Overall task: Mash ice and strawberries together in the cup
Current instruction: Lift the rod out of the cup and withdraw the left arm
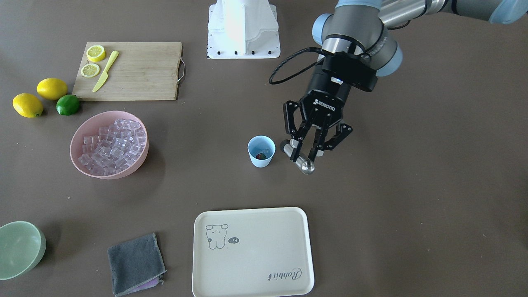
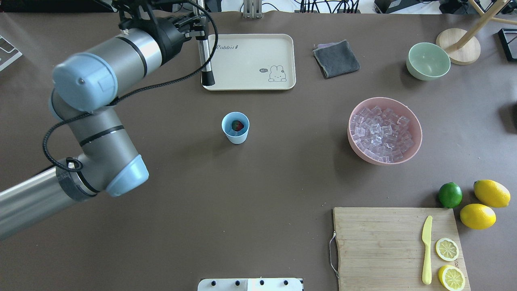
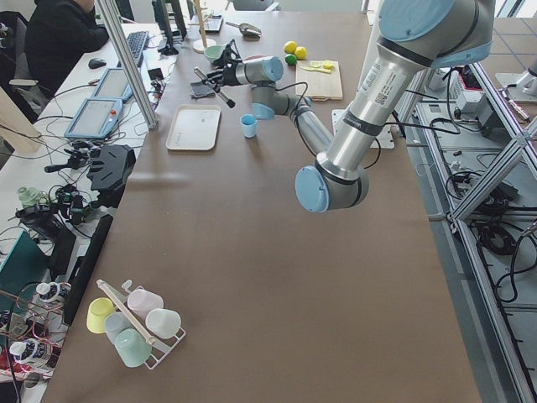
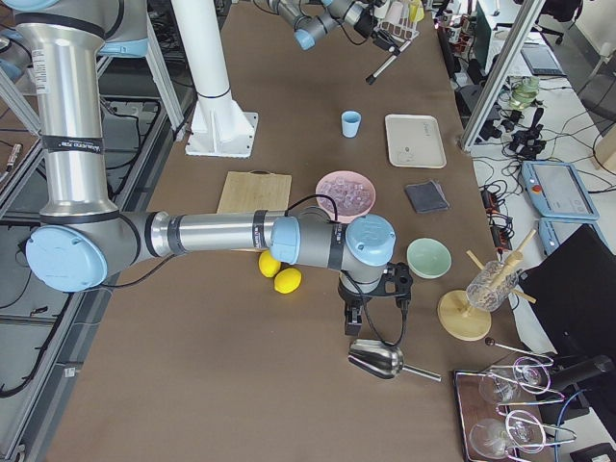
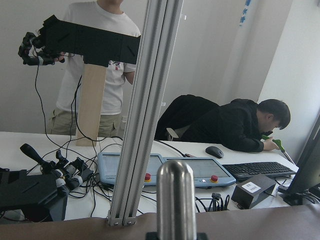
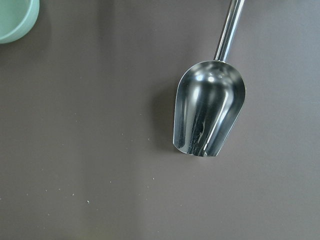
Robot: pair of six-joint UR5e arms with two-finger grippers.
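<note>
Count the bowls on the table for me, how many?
2. The pink bowl, full of ice, sits between the cutting board and the green bowl, which stands empty beside the grey cloth. None seem hidden.

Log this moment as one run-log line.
left gripper: shut on muddler, high above table | cup: strawberry inside | ice: in pink bowl | right gripper: near scoop, open

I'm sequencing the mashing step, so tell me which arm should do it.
Left. The left gripper grips the muddler high above the table, and the cup holds the strawberry. The right gripper hangs above the metal scoop at the table's far end, well away from the cup.
</note>
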